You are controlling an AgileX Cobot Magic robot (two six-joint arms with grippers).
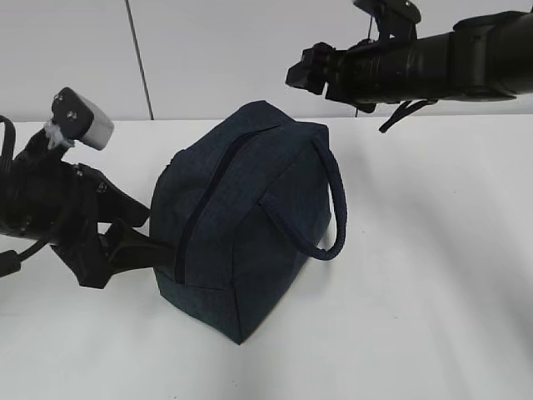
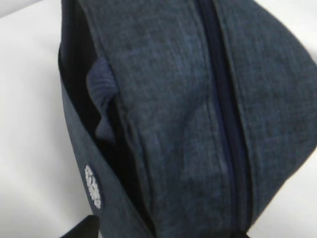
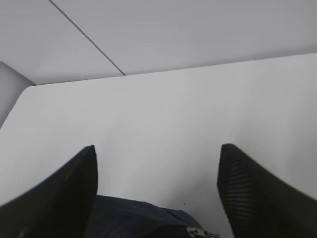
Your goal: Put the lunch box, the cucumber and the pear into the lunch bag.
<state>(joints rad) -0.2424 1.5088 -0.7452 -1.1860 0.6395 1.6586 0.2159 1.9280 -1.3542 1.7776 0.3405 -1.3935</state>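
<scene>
Lunch bag (image 1: 241, 217): we see it standing alone on the white table (image 1: 433, 275), zipper seam running up its face and drawn closed along what shows; its padded handle (image 1: 333, 212) loops out on the right side.
Contents: we see no lunch box, cucumber or pear outside; we judge they may be inside, but cannot tell.
Handling: we judge the fabric soft and slumping, light when empty, not fragile, not slippery; it will sag if pinched at one wall.
Where to hold: we would take the handle loop or the bag's end by the zipper.
Left gripper (image 1: 137, 242): pressed against the bag's left end; whether its fingers pinch fabric, we cannot tell.
Right gripper (image 3: 156, 193): raised above the bag, fingers spread wide, empty.
Writing: a small white stitched mark (image 2: 92, 186) on the bag's edge, too blurred to read.
</scene>
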